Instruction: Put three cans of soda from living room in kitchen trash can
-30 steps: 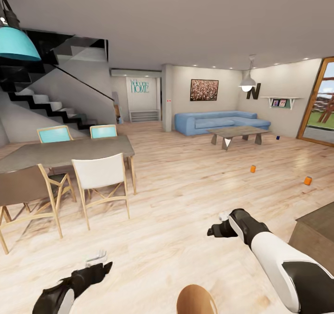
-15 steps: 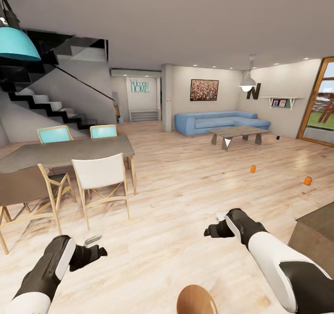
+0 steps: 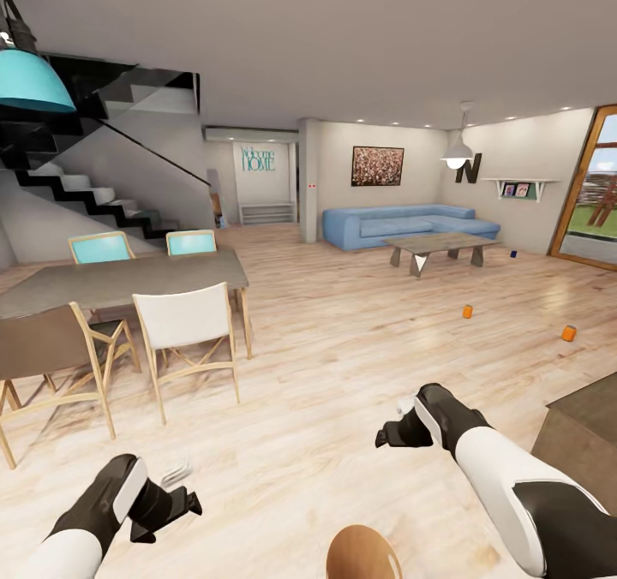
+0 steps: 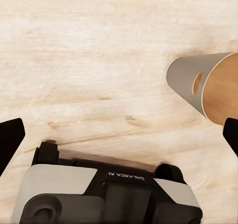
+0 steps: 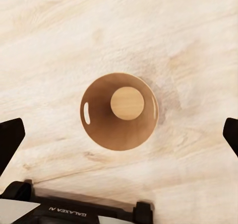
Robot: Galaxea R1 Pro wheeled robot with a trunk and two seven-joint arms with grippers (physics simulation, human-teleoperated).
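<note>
Left end effector, fingers spread and empty, now lower and nearer the robot than half a second ago; right end effector, also spread and empty, shifted only slightly, hanging directly above the trash can, whose rim shows at the head view's bottom edge. Two orange cans stand on the wood floor, well apart; the blue can stands just right of the coffee table. Cans and furniture unchanged.

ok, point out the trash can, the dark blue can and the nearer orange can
trash can (image 5: 101,129), right wrist view, inner wall.
dark blue can (image 3: 512,253), head view, its body.
nearer orange can (image 3: 568,333), head view, its side.
</note>
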